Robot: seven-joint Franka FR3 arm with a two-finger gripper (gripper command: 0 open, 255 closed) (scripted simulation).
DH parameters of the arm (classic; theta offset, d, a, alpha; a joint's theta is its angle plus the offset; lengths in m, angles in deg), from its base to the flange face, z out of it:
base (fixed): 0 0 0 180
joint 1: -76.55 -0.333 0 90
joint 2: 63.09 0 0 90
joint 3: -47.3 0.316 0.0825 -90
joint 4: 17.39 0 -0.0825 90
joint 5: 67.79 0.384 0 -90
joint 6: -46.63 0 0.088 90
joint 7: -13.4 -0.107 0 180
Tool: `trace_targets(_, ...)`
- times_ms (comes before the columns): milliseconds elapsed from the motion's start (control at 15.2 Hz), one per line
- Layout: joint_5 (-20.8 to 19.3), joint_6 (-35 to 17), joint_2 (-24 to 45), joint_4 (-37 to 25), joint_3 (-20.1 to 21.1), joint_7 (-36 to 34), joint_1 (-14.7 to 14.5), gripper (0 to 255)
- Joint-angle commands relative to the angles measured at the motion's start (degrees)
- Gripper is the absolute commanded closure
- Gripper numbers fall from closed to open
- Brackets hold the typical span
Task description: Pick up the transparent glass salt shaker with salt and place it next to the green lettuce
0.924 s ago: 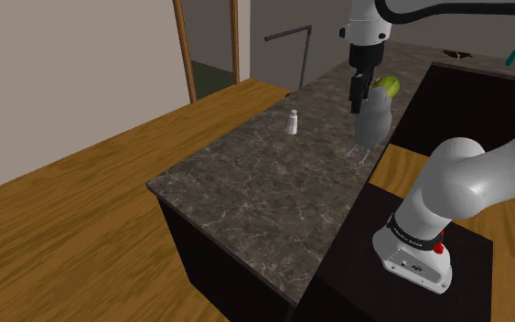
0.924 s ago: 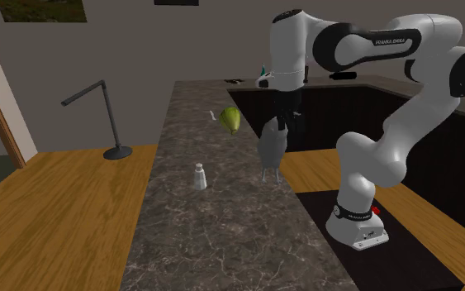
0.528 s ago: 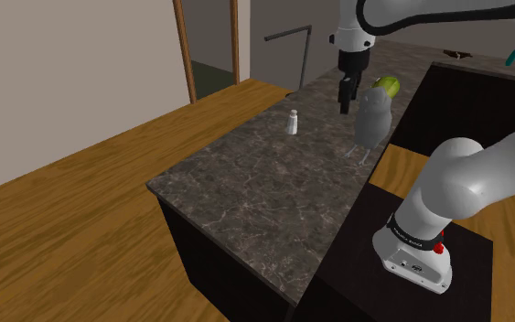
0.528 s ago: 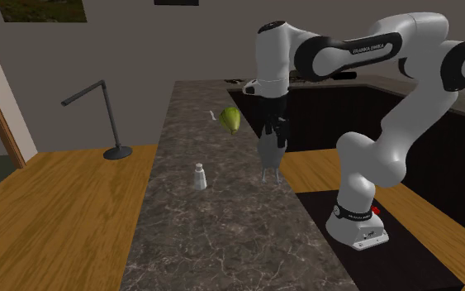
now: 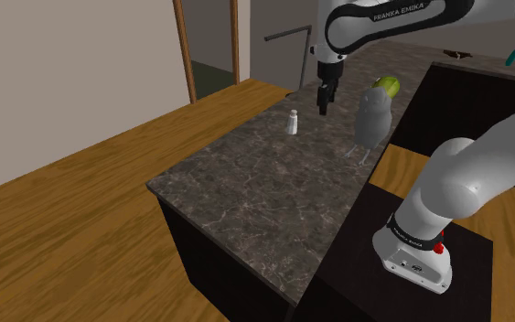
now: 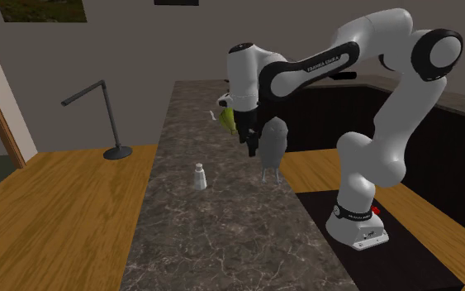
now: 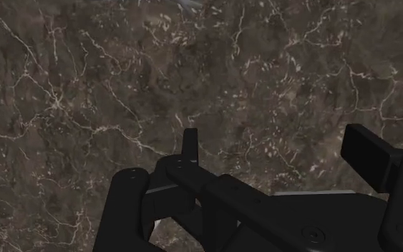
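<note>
Swung off the grey bird figurine, the black gripper, fingers apart, should centre over the small white-capped salt shaker at its 8 o'clock.

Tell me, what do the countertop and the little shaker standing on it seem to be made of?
The countertop looks like dark stone, perhaps marble: brown-grey with pale branching veins and a faint sheen. The shaker looks whitish; it could be glass or plastic, but is too small to tell.
</note>
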Motion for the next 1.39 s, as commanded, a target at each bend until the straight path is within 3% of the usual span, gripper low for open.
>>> trace_targets(0, -0.24, -3.22, 3.88, -1.5, -1.16, 1.3, 0.17, 0)
trace_targets(462, 1.04, -12.26, 18.27, -9.3, -4.38, 6.12, 0.65, 0)
trace_targets(924, 4.86, -17.87, 32.96, -20.47, -5.89, 11.56, 2.01, 0)
trace_targets(1320, 5.23, -22.14, 35.13, -18.37, -5.99, 11.84, 2.48, 0)
